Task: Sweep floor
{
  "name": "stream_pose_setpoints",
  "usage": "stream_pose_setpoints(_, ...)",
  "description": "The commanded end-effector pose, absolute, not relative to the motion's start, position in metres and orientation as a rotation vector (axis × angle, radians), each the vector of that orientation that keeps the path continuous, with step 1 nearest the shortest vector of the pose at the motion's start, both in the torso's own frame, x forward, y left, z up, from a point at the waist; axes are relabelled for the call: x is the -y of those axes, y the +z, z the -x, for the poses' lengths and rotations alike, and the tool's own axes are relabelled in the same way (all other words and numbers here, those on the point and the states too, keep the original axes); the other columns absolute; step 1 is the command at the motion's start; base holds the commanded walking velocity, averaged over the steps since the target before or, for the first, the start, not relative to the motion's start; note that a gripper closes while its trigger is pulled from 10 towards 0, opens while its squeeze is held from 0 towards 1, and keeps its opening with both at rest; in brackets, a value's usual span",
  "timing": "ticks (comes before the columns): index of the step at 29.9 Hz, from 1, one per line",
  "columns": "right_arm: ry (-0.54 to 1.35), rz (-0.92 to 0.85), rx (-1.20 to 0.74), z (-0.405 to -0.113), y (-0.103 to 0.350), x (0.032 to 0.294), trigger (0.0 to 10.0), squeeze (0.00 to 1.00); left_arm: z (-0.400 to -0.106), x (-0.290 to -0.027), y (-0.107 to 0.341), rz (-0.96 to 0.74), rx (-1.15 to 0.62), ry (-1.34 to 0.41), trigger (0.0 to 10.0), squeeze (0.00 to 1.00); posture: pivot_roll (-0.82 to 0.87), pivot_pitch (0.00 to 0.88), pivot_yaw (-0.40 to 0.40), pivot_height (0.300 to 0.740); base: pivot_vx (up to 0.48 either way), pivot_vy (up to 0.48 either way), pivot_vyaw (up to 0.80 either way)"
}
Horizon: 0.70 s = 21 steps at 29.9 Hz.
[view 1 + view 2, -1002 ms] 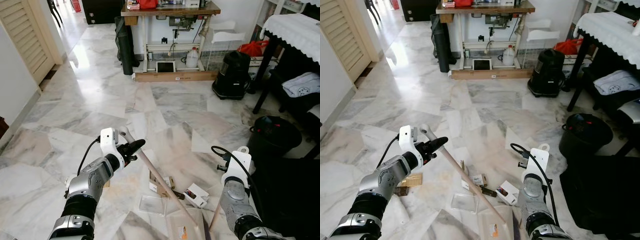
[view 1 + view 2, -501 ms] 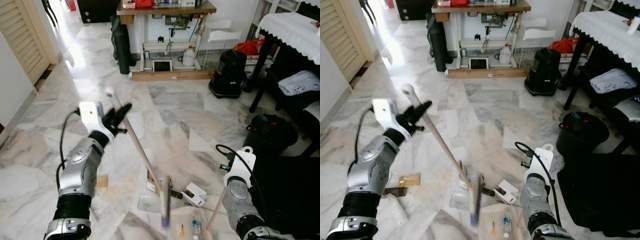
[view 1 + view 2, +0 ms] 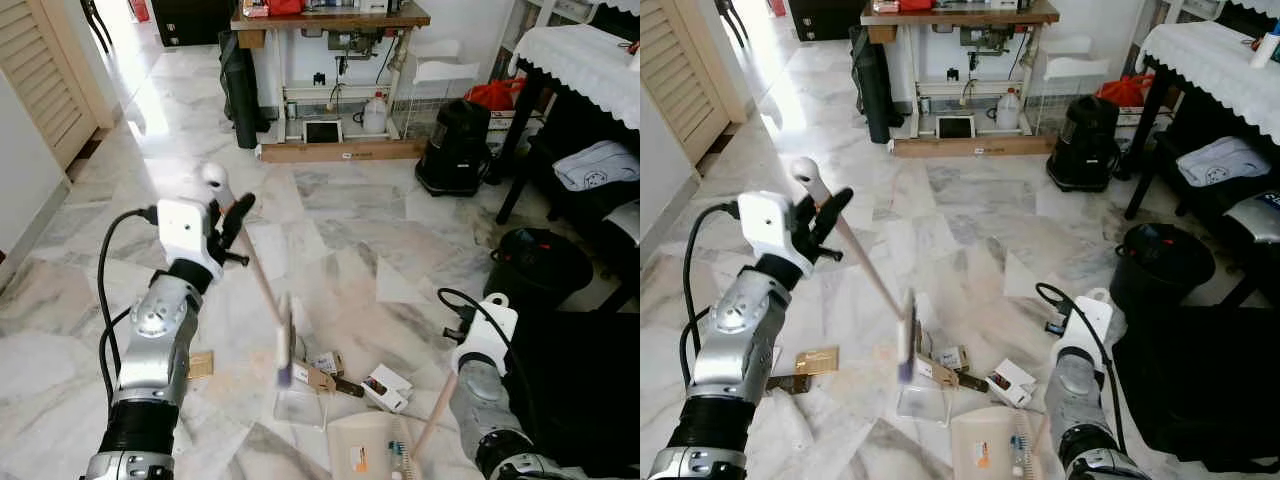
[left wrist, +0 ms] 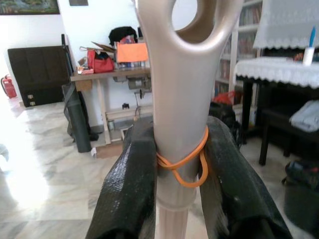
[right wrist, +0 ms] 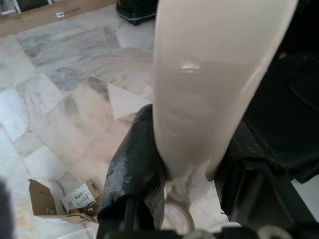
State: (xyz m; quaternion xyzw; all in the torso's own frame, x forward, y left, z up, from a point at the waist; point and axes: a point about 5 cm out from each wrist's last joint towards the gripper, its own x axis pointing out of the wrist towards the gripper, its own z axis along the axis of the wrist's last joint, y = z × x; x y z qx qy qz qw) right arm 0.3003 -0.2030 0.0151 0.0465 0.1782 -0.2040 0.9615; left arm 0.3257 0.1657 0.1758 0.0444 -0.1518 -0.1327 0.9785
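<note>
A: What is gripped by the left gripper (image 4: 182,164)?

B: The beige handle of a broom (image 3: 262,290) is clamped between its two black fingers (image 4: 129,184), the jaws being closed tight on the handle just below the hanging loop, where an orange rubber band (image 4: 185,160) is wrapped round it. The gripper is raised above the marble floor (image 3: 340,230), and the broom is slanted down and to the right from it, with its blurred head (image 3: 285,345) seen just above the floor litter.

A: And the right gripper (image 5: 192,169)?

B: A cream-coloured handle is pinched between its jaws, which are closed on it. This is the upright handle of a dustpan (image 3: 368,455), which is seen low in the head views, beside the right arm. The pan itself is rested on the floor, with a few small items lying in it.

A: What is scattered on the floor?

B: A small cardboard box (image 3: 318,372), a white packet (image 3: 388,385) and a clear plastic lid (image 3: 301,408) are gathered between broom head and dustpan. A flat brown piece (image 3: 201,364) is left apart, by the left arm.

A: What is seen further off?

B: A wooden desk (image 3: 330,18) is stood against the far wall, a black vacuum cleaner (image 3: 458,150) is placed to its right, and a black bin (image 3: 540,268) is set near the right arm.
</note>
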Motion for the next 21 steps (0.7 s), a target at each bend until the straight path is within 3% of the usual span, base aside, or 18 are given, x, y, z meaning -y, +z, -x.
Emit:
stream_pose_setpoints(1, -0.384, -0.206, -0.419, -0.292, 0.001, 0.191, 10.0, 0.00, -0.324, -0.165, 0.180, -0.146, 0.348, -0.269, 10.0, 0.00, 0.04, 0.000, 0.031, 0.740, 0.000, 0.000, 0.00)
stream_pose_setpoints(21, -0.336, -0.261, -0.310, -0.298, 0.015, 0.200, 10.0, 0.00, -0.314, -0.159, 0.131, -0.198, 0.239, -0.275, 10.0, 0.00, 0.04, 0.000, 0.021, 0.740, 0.000, 0.000, 0.00)
